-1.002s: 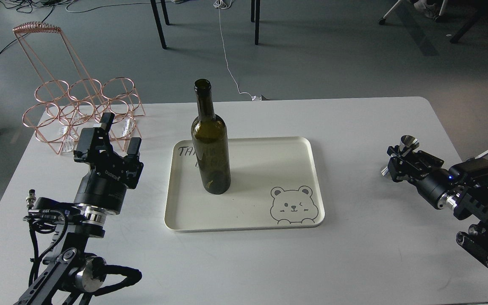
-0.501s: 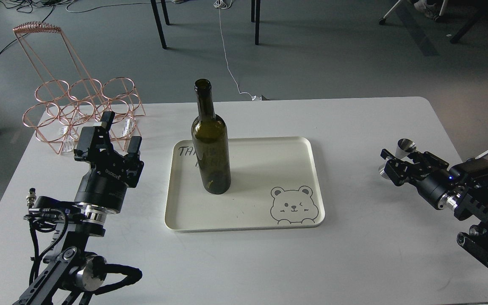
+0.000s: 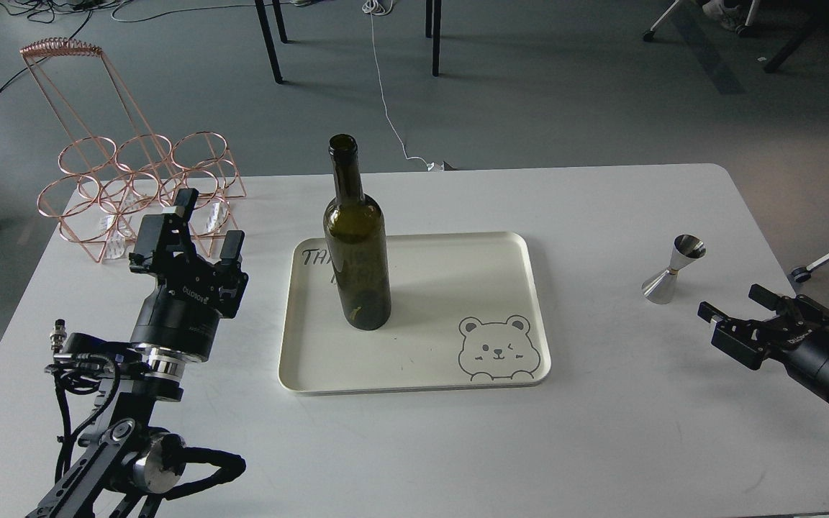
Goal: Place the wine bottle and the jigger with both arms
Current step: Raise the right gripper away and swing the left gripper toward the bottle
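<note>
The dark olive-green wine bottle [image 3: 357,252] stands upright on the left part of the cream tray [image 3: 458,266]. The silver jigger [image 3: 673,269] stands free on the table to the right of the tray. My right gripper [image 3: 732,311] is open and empty, low over the table, a short way to the right and nearer than the jigger. My left gripper [image 3: 198,230] is open and empty, raised left of the tray and apart from the bottle.
A copper wire bottle rack [image 3: 134,187] stands at the table's back left, just behind my left gripper. The tray has a bear drawing [image 3: 495,349] at its front right corner. The white table's right edge [image 3: 760,230] lies near the jigger.
My right gripper has let go of the jigger and drawn back to the right and toward me. The jigger now stands alone on the table. My left arm has barely moved.
</note>
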